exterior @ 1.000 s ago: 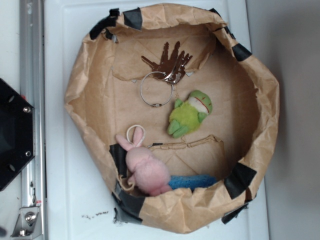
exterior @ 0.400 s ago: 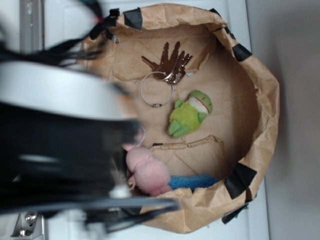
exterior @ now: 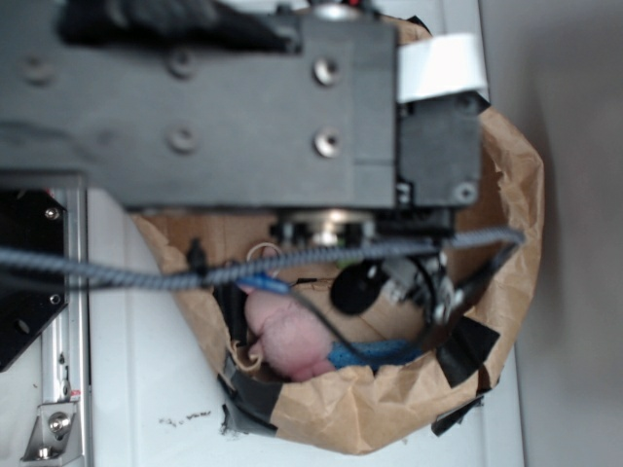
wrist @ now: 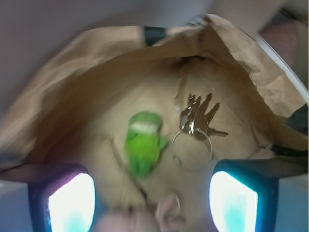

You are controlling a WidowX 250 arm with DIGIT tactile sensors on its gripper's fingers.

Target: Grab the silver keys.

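A: Swung in over the crumpled brown paper bag (exterior: 506, 185) since a second ago: the black robot arm (exterior: 224, 107), now hiding keys and frog in the exterior view.

B: Still visible there: pink bunny plush (exterior: 287, 336) at the near wall.

A: Wrist view?

B: Fanned silver keys on a wire ring (wrist: 195, 125) on the bag floor, just beside the green frog plush (wrist: 142, 145). Hand (wrist: 152, 205) spread wide, holding nothing.

Most of the brown paper bag (exterior: 506, 321) is covered by the blurred black robot arm (exterior: 224, 107). Below the arm, a pink bunny plush (exterior: 287, 336) and a blue item (exterior: 380, 352) are seen beside each other. A grey braided cable (exterior: 127, 277) is stretched across.
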